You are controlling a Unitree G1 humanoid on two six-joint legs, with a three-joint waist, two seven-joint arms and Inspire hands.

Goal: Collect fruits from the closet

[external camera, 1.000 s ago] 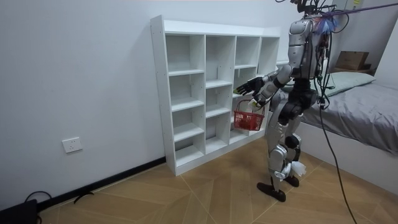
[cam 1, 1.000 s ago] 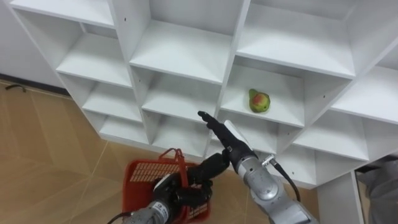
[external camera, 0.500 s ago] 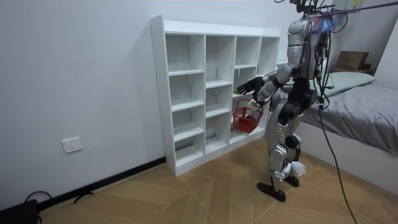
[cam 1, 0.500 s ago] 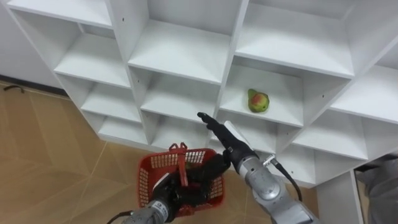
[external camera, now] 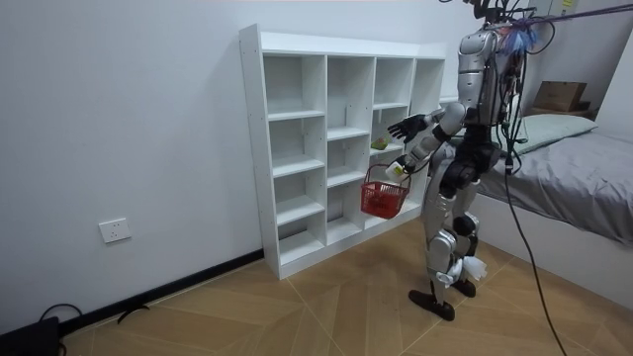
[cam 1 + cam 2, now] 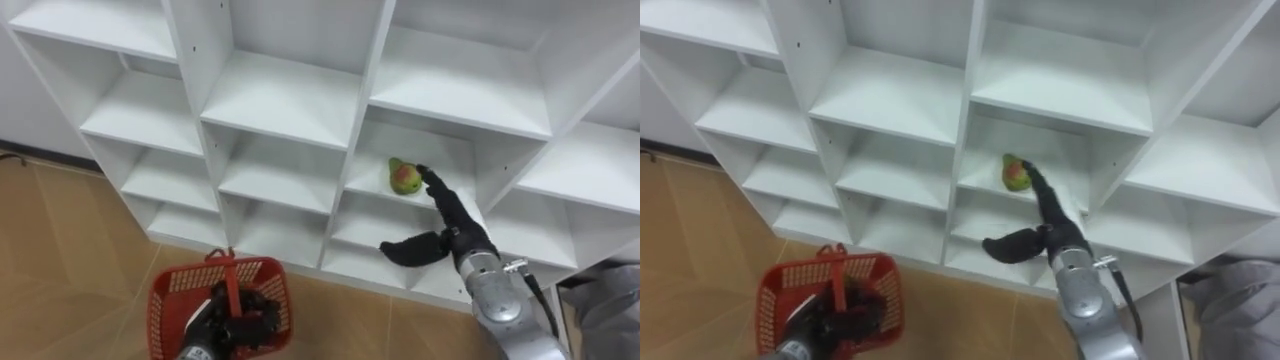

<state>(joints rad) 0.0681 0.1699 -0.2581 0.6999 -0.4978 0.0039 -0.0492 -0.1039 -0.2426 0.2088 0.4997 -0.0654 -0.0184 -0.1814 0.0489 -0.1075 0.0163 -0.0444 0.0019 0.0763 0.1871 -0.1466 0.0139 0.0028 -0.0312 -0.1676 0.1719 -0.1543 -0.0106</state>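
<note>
Reaching step: right hand (image 6: pixel 447 222), fingers straight, thumb spread, fingertips at the 1 fruit (image 6: pixel 404 177) lying inside a middle closet (image 6: pixel 285 100) cubby; left hand (image 6: pixel 232 322) curls round the red basket (image 6: pixel 170 300) handle, below the closet; next, close round the fruit.

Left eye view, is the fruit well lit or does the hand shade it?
Left eye view: fruit evenly lit, no glare; the open right hand at it casts no clear shadow on it; shelf compartments shade soft grey toward their backs. Room view: soft light, basket in the left hand plainly lit.
</note>
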